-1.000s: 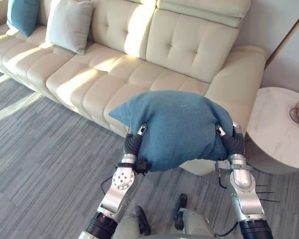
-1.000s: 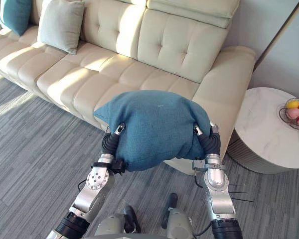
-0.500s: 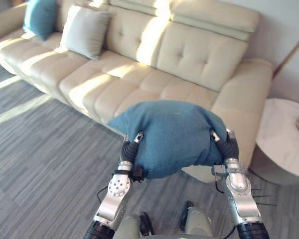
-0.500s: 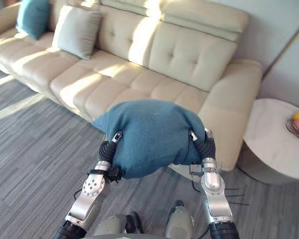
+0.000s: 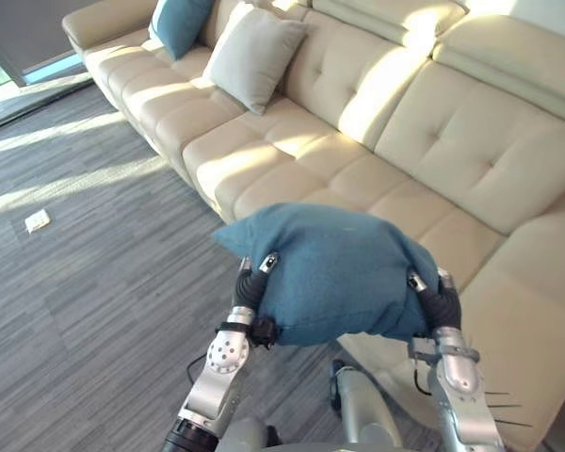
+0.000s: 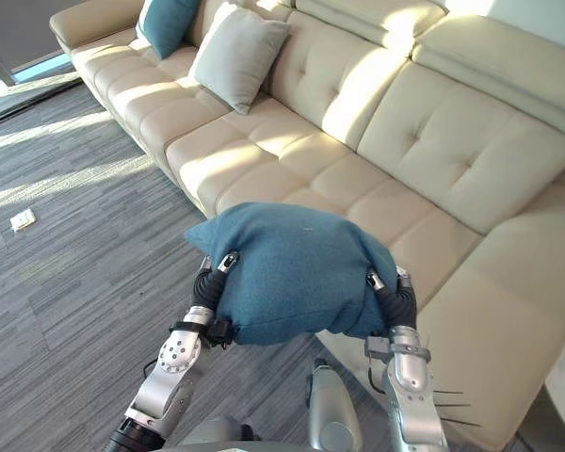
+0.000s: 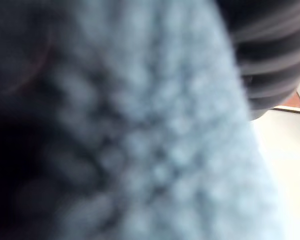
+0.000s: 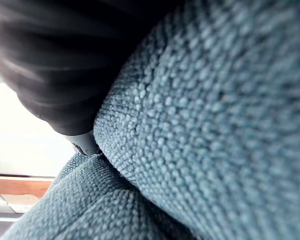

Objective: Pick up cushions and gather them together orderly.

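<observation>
Left hand [image 5: 250, 283] and right hand [image 5: 440, 303] are carrying teal cushion [image 5: 334, 273] between them before cream sofa [image 5: 358, 122]; both are clasping it

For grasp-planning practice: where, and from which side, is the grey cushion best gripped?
Probably its two side edges, from the front: the grey cushion leans against the sofa back, so its front face is open and its rear blocked.
</observation>
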